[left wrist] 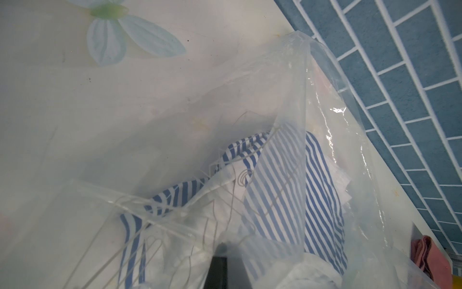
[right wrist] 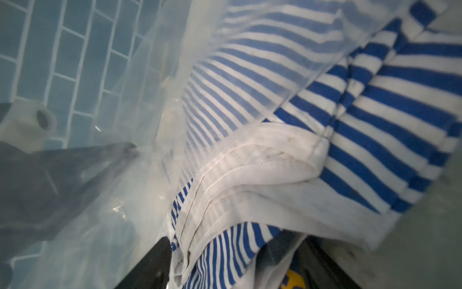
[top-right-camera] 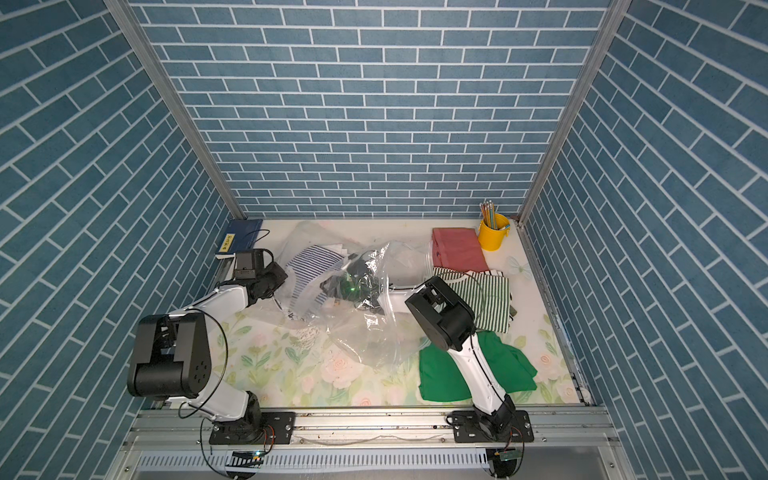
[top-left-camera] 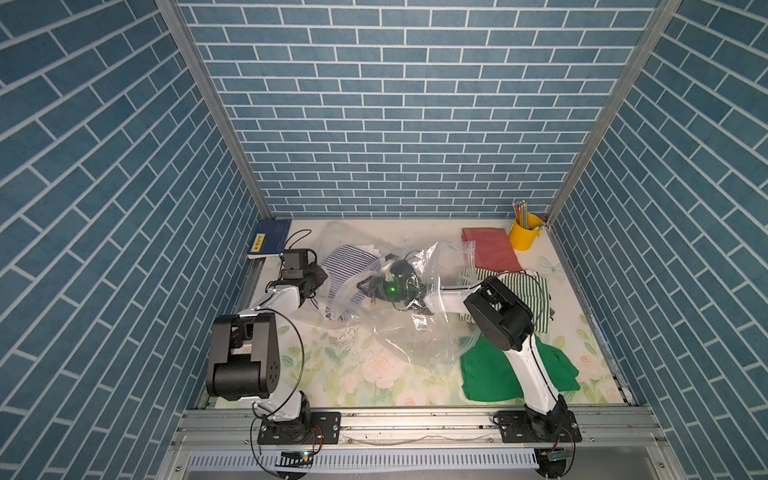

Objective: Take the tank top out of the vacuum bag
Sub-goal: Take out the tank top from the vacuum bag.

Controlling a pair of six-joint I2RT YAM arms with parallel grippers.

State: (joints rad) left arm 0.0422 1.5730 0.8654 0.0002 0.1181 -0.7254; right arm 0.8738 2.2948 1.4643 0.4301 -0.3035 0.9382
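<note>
The left hand [right wrist: 131, 148] is pinched together on the film of the vacuum bag [top-left-camera: 415, 340], probably to anchor it. The right hand [right wrist: 235, 252], deep inside the bag, has its jaws apart astride the striped tank top [right wrist: 375, 100], which lies bunched inside the bag

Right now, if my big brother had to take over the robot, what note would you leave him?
Left tool: shut, seemingly pinching the film of the vacuum bag at its edge.
Right tool: open, inside the bag, astride a fold of the tank top.
Where: the blue-and-white striped tank top lies inside the clear bag, toward the back left of the table.
Done: the bag is open and the right tool is in.
Left to do: close on the top and settle it in the bag, probably while the left tool holds the bag.
</note>
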